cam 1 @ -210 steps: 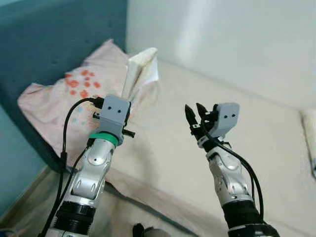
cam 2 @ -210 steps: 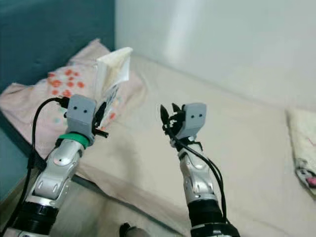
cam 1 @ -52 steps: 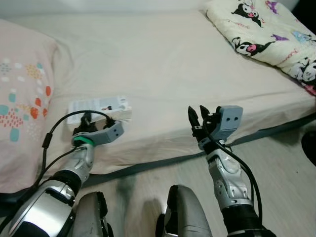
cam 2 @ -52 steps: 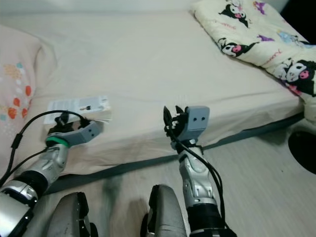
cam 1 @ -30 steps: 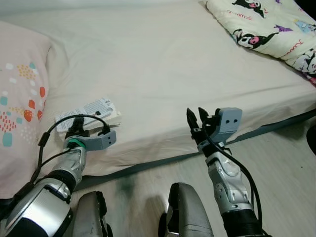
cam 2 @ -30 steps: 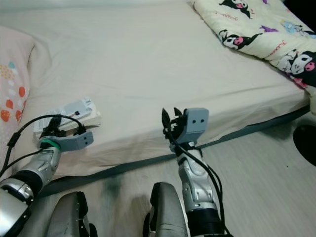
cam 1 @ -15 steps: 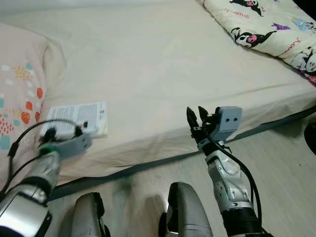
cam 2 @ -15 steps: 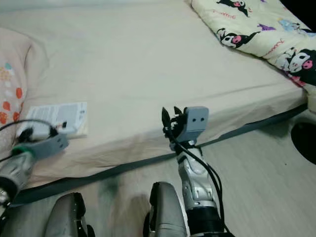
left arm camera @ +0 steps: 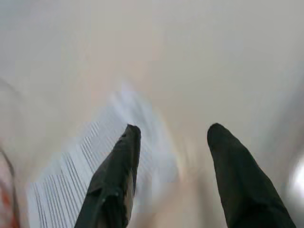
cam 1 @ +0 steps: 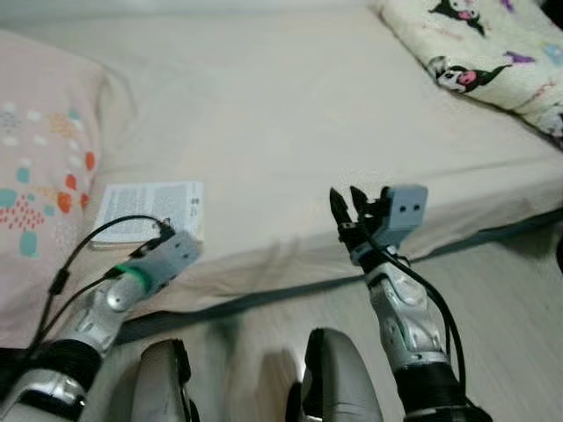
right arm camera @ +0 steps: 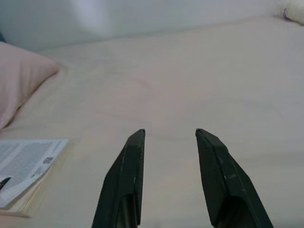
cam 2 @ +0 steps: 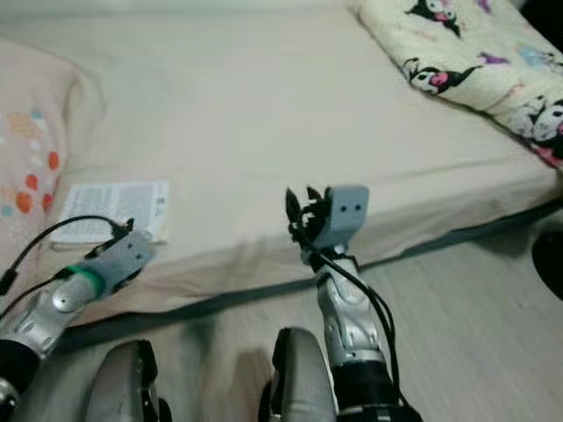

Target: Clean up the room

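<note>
A thick paperback book lies flat on the bed; the empty, spread-fingered left gripper should move away from it.

The bed carries a book, pillow and blanket.

Soft, even, rather flat light covers the cream-sheeted bed, washing its far end pale. Dim shadows lie under the mattress edge and on the grey wooden floor. Both head views are slightly smeared, most along the silver left arm. The left wrist view is heavily blurred: the white printed book reads as streaks, probably from motion, though the black fingers of the left tool stay fairly sharp. The right wrist view is clear, with a bright patch on the pale wall.
</note>
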Robot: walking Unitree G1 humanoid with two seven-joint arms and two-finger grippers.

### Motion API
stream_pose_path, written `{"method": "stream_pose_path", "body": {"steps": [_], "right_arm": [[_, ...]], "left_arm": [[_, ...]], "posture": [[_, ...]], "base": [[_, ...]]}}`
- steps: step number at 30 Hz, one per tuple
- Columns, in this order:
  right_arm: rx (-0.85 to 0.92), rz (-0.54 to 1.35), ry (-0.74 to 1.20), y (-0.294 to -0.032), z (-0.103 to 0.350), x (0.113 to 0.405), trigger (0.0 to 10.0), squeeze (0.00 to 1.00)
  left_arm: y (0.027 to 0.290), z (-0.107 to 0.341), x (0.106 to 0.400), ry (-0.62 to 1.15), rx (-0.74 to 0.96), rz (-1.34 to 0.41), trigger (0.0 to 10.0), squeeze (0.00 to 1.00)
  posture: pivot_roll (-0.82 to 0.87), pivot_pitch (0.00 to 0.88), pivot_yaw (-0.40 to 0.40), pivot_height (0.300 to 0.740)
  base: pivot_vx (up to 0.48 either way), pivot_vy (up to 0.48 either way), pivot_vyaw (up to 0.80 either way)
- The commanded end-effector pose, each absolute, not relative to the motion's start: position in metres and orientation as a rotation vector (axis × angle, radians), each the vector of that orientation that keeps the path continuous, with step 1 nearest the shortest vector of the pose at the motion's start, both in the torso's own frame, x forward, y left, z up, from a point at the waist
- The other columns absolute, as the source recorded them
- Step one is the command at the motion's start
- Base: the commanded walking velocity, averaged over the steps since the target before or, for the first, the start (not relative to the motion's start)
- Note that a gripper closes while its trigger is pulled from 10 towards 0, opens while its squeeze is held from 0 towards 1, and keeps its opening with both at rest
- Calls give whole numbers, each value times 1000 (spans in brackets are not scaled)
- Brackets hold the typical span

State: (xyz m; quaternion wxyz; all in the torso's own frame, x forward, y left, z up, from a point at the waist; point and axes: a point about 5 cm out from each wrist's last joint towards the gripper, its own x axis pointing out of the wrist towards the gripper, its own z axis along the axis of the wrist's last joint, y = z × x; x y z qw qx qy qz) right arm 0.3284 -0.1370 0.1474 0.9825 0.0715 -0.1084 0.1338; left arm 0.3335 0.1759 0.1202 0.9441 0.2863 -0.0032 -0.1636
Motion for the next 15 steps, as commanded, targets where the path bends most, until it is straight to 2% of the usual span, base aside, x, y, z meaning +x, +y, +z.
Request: {"method": "stream_pose_path", "body": {"steps": [1,2,8,15], "right_arm": [[137,259,-203,-141,142,327,10000,0],[136,259,-206,-141,142,327,10000,0],[142,281,-229,-137,147,329,10000,0],[155,320,-262,-128,157,330,10000,0]], "left_arm": [[180,125,332,-14,530,-312,10000,0],[172,142,331,-89,445,-290,10000,0],[156,166,329,-226,346,-216,10000,0],[142,169,323,-234,229,-95,10000,0]], "posture": [[-31,77,-30,588],[-31,73,-29,588],[-17,58,-33,588],[-5,35,-42,588]], "base": [[0,0,0],[0,0,0],[0,0,0],[0,0,-74]]}}
